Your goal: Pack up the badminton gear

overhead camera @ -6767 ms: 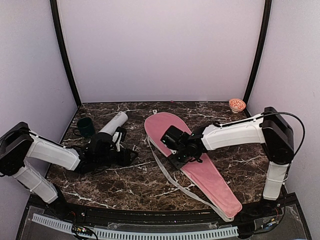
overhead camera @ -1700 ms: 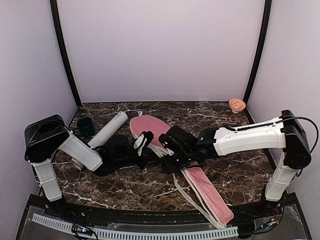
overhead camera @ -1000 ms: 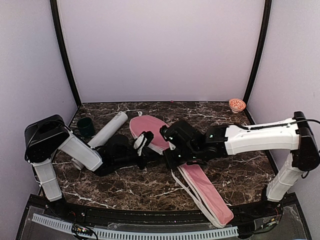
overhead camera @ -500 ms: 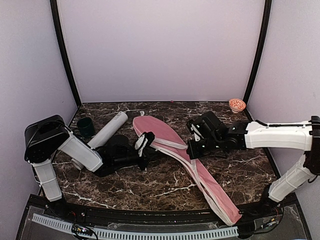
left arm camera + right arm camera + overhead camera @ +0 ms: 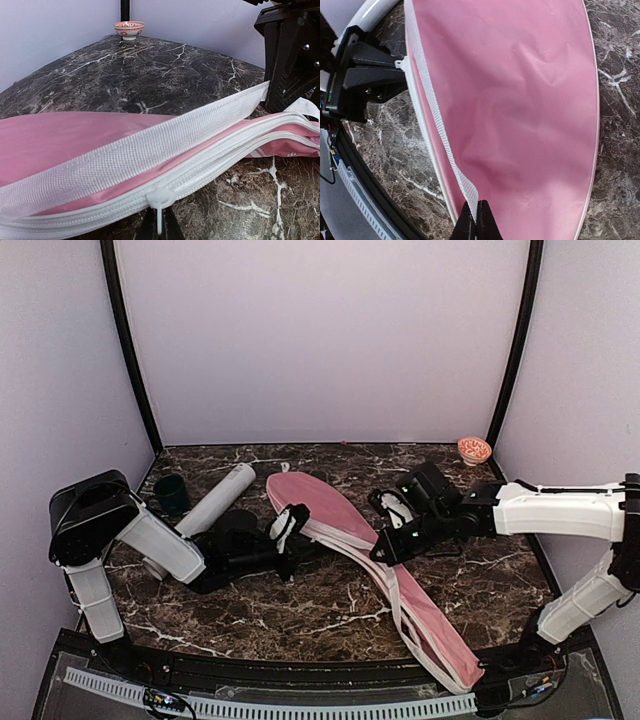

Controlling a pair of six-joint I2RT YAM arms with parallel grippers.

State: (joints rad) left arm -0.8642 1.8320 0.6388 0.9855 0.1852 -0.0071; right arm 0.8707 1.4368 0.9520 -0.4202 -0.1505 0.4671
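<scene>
**Inspector:** Position of the pink cover?

**Assistant:** Flat on the marble table, lying on a slant. Its broad rounded end is toward the back left and its narrow end at the front right edge.

**Inspector:** Left pincer?

**Assistant:** Closed on the white zip tab at the near-left edge of the cover's broad end. The tab stands between the two fingers.

**Inspector:** Right pincer?

**Assistant:** Closed on the white woven strap, about midway along the cover. The strap runs taut along the cover's edge between the two pincers.

**Inspector:** Zip condition?

**Assistant:** The left wrist view shows the white zip edges running side by side; I cannot tell whether they are joined.

**Inspector:** Other items?

**Assistant:** The grey tube lies on its side behind the left arm, just beside the dark green cup. The small patterned bowl sits in the back right corner, well apart.
</scene>
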